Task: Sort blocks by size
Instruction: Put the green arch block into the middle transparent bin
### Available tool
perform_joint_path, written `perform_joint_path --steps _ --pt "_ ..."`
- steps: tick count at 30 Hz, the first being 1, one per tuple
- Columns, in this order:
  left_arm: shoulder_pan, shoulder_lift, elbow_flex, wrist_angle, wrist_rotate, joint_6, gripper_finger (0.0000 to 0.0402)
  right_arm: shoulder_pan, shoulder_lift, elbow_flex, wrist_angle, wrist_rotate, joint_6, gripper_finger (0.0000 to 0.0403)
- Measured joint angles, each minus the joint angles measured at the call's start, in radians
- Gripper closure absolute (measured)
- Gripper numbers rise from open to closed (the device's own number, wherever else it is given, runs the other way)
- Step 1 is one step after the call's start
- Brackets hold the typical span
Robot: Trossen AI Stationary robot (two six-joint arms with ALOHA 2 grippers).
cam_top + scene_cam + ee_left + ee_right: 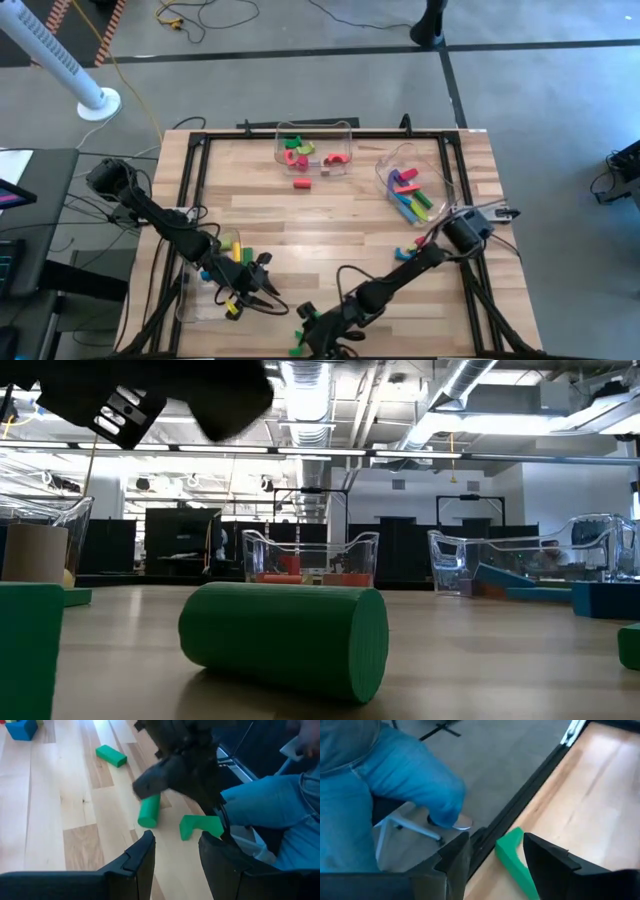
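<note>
While both dark arms are working the near edge of the pale wooden table [330, 220], the right gripper [492, 855] is hovering with its fingers apart over a green angled toy block [512, 857] lying right beside the table's black frame rail [520, 800]. Nothing is sitting between its fingers yet. Just to its left, the left gripper [175, 855] is also standing with fingers apart and empty, looking toward a green foam-like cylinder block [149, 811], a green notched block [200, 826] and a green bar block [111, 755].

Sorted blocks are already resting in two clear plastic bins [313, 148] at the far side of the table, red and pink pieces in one, longer multicoloured bars in the other [412, 185].

Risks are stacking up at this edge. A closing grip on the angled block could be catching the rail instead, or nudging the block off the table toward the seated person's blue-jeaned leg [395, 775]. With the two grippers working so near each other, a reach by either one could be clipping the other arm. Lying on its side, the cylinder is likely to be rolling away at the slightest touch.

No brand, label or legible writing is showing anywhere.
</note>
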Motion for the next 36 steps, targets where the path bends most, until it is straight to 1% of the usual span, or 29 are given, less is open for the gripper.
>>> perform_joint_path --steps 3,10,14,20,28,34,36 --pt "0.0 0.0 0.0 -0.006 0.0 -0.007 0.0259 -0.016 0.027 0.028 -0.023 -0.011 -0.008 0.0192" --pt "0.0 0.0 0.0 -0.017 0.001 -0.007 0.0259 -0.046 0.026 0.03 -0.054 -0.014 -0.022 0.0192" --pt "0.0 0.0 0.0 -0.023 0.002 -0.004 0.0259 -0.057 0.026 0.03 -0.079 -0.056 -0.029 0.0192" --pt "0.0 0.0 0.0 -0.043 -0.015 0.021 0.0259 -0.064 0.026 0.029 -0.102 -0.082 -0.061 0.0193" --pt "0.0 0.0 0.0 -0.044 -0.023 0.035 0.0259 -0.073 0.026 0.029 -0.103 -0.088 -0.109 0.022" --pt "0.0 0.0 0.0 -0.069 -0.022 0.019 0.0259 -0.076 0.049 0.03 -0.104 -0.088 -0.11 0.0241" --pt "0.0 0.0 0.0 -0.064 0.0 0.016 0.0259 -0.077 0.058 0.034 -0.111 -0.086 -0.096 0.0247"
